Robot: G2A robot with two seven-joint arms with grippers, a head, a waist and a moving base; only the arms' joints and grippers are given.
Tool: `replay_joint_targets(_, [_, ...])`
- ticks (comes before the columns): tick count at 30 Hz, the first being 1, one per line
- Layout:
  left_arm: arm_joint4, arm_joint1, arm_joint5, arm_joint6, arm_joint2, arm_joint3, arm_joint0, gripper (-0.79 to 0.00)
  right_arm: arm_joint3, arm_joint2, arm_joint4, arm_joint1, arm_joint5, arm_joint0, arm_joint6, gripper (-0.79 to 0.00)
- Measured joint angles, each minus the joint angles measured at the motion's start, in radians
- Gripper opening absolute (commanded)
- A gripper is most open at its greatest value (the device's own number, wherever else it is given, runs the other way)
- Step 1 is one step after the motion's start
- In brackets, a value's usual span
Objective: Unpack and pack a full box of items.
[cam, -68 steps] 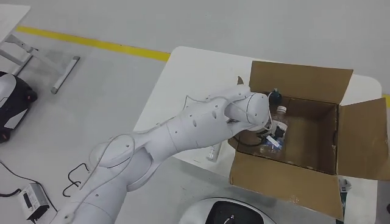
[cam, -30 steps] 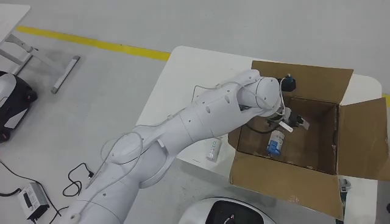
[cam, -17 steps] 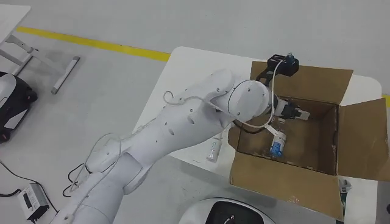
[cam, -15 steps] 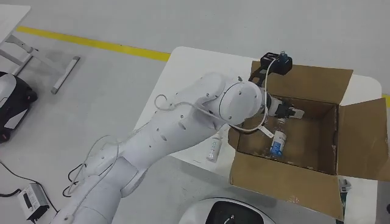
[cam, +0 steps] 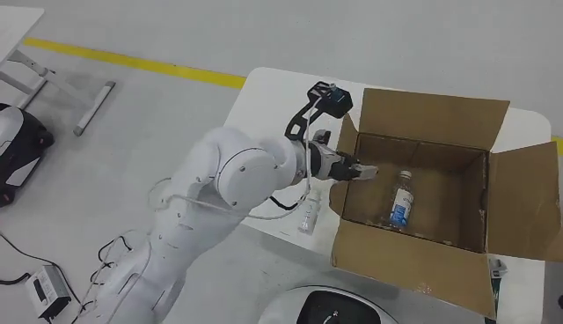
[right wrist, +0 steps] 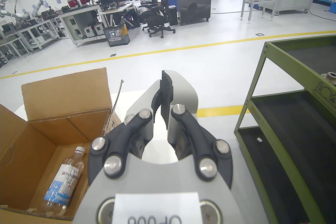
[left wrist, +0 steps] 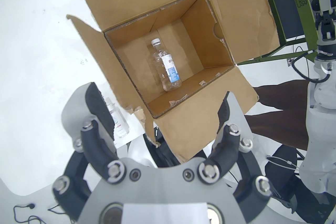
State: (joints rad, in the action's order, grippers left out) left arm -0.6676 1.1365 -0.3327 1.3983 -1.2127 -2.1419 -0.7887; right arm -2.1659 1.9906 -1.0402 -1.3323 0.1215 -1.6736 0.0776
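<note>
Hovering mid-frame in the top view, the left claw (cam: 368, 173) is released and holds nothing, just over the left wall of the box (cam: 413, 258). Below it a second bottle (cam: 307, 214) lies on the worktop (cam: 264, 113). A bottle (cam: 401, 199) lies on the box floor, left of centre. The right claw (right wrist: 164, 89) is clenched on nothing.

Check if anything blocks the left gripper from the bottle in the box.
Nothing visible does. The box has its flaps folded out, and the bottle lies alone on its floor. The open left gripper hangs above the box's edge; only that wall could interfere, on a low approach.
</note>
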Motion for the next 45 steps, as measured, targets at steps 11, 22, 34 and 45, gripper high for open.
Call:
replay_joint_targets(11, [0.041, -0.033, 0.045, -0.034, -0.197, -0.057, -0.226, 0.0, 0.0, 0.0, 0.0, 0.0, 0.0, 0.0, 0.0, -0.785])
replay_joint_targets(22, [-0.03, -0.054, 0.071, 0.025, -0.212, 0.003, -0.35, 0.0, 0.0, 0.0, 0.0, 0.0, 0.0, 0.0, 0.0, -0.785])
replay_joint_targets(34, [-0.154, -0.069, 0.187, 0.124, -0.093, 0.1, -0.383, 0.0, 0.0, 0.0, 0.0, 0.0, 0.0, 0.0, 0.0, -0.785])
replay_joint_targets(45, [-0.155, -0.067, 0.188, 0.117, -0.075, 0.117, -0.377, 0.0, 0.0, 0.0, 0.0, 0.0, 0.0, 0.0, 0.0, -0.785])
